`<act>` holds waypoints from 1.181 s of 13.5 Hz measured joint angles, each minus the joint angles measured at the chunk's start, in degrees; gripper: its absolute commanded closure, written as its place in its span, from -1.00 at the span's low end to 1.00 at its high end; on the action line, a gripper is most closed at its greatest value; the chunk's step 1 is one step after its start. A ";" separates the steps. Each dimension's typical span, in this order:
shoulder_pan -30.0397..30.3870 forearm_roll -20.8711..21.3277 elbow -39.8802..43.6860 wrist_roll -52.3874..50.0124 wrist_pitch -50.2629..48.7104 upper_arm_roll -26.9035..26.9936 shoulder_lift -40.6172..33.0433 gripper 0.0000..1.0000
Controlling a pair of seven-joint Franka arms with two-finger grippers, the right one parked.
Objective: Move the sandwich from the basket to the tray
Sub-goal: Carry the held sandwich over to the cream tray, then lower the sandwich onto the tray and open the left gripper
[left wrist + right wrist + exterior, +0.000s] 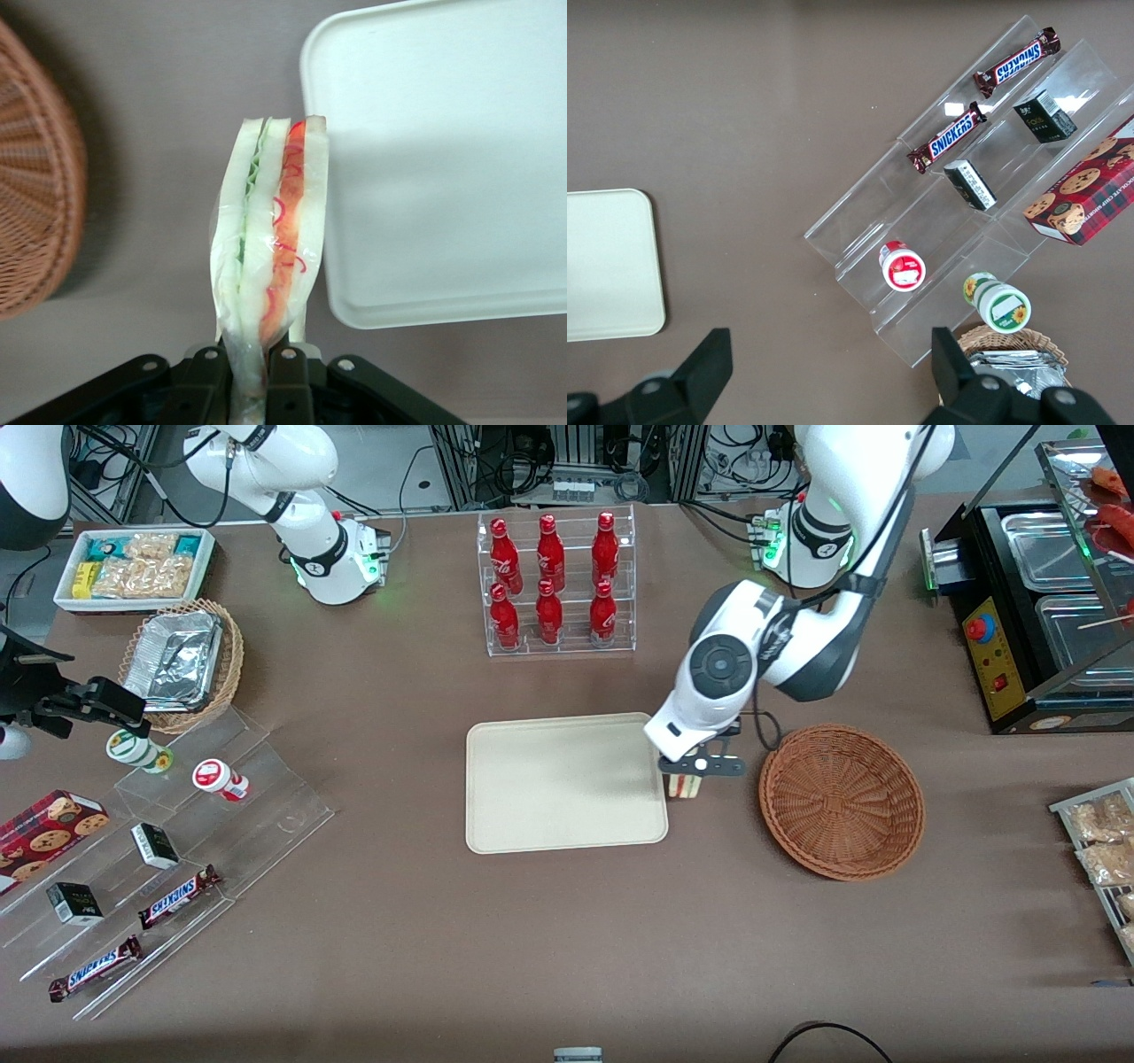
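- The working arm's gripper (689,776) hangs over the strip of brown worktop (567,948) between the tray (549,815) and the basket (842,802), its jaws clamped narrow on the sandwich (270,239).
- The sandwich, clear-wrapped, is held by one end and raised off the worktop; white bread layers and red and green filling show along its edge in the left wrist view.
- It sits just at the tray's rim, at the side closest to the basket, and well clear of the basket itself.
- The cream tray lies flat near the middle of the worktop; the reddish-brown wicker basket rests beside it, toward the working arm's end.
- Farther from the front camera than the tray, a clear rack (556,584) holds six red bottles (549,611) in two rows.
- Toward the parked arm's end, stepped clear shelves (177,841) carry Snickers bars (177,896), small dark boxes, two little cups and a red biscuit box (44,834); a lighter wicker basket of foil trays (177,662) and a white bin of snack packets (133,567) stand near them.
- At the working arm's end stands a black food warmer (1036,611) with metal pans, and bagged snacks (1103,841) lie on a rack at the worktop's edge.
- Cables and equipment frames line the room's edge above the worktop.
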 measured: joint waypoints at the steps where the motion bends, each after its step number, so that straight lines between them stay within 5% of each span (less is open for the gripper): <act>1: -1.19 -0.02 1.58 -1.44 0.00 -0.02 1.37 1.00; 16: -9.79 -0.46 20.23 -18.24 0.06 -0.07 16.00 1.00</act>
